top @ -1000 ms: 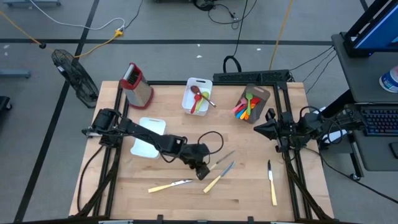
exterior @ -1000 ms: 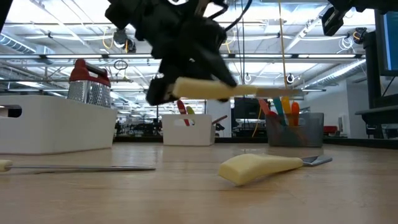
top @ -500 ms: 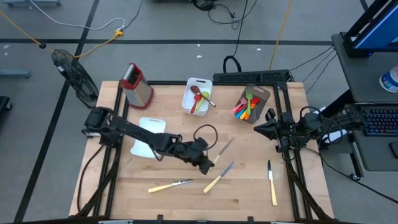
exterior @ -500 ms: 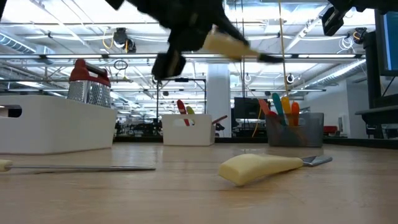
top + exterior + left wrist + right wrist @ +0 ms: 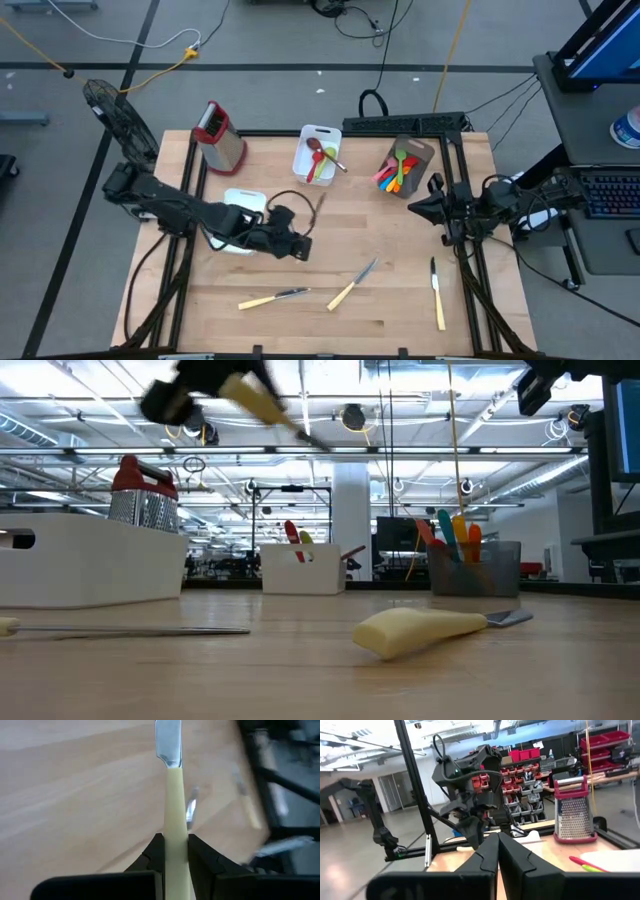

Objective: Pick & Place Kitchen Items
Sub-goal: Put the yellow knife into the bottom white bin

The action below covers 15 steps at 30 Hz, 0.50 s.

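— One cream-handled knife is off the table, pinched by its handle in the left gripper, blade pointing forward. From above, that gripper sits over the middle of the table, just beside the flat white tub at the left.

— And the other knives?

— Three lie on the wood: one near the front edge, one at centre, one at the right. The centre one shows close in the low view.

— The other utensils?

— Some sit in the white tub at the back; coloured spoons stand in the brown holder. The grater is at the back left.

— Which step is this?

— Carrying, I'd judge: the knife is held high and not yet over any container. Next it needs lining up above a tub or the holder, then lowering before release, so the blade doesn't catch a rim.

— The right arm?

— Its gripper waits at the right edge, fingers pressed together, holding nothing.
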Each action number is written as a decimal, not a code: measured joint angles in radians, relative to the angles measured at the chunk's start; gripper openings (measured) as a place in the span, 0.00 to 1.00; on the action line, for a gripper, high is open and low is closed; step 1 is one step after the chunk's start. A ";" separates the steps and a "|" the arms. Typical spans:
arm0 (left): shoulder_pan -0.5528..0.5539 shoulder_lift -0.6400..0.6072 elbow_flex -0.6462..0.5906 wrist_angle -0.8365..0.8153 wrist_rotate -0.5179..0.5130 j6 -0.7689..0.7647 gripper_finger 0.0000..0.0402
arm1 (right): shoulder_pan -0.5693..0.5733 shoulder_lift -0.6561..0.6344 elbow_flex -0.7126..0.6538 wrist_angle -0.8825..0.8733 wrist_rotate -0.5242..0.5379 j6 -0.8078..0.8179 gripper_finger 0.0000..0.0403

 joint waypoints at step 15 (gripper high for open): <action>-0.057 -0.157 -0.001 -0.437 0.057 -0.381 0.10 | 0.000 -0.004 0.000 -0.006 0.003 -0.076 0.01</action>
